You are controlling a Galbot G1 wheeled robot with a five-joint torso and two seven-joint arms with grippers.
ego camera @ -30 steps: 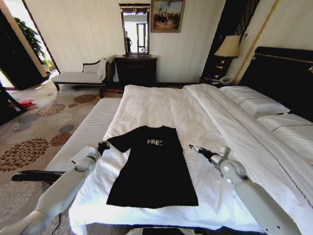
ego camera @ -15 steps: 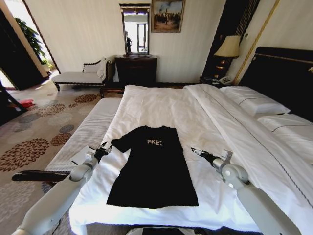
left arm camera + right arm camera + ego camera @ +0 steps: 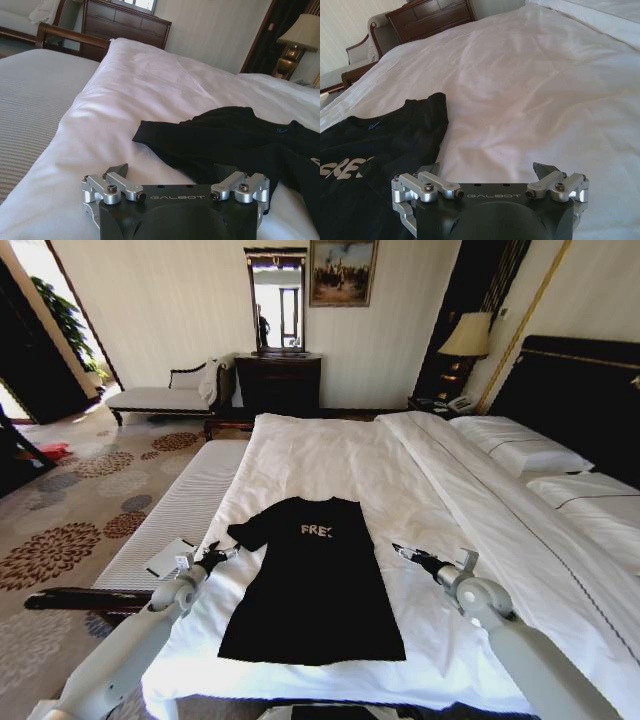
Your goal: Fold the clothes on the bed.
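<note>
Head view: soft black top (flat) between spread left claw, right claw.

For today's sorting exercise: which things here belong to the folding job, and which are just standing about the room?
Job: black top, bed, left gripper, right gripper, both open.
Standing about: padded bench, lamp, dresser, mirror, painting.
</note>
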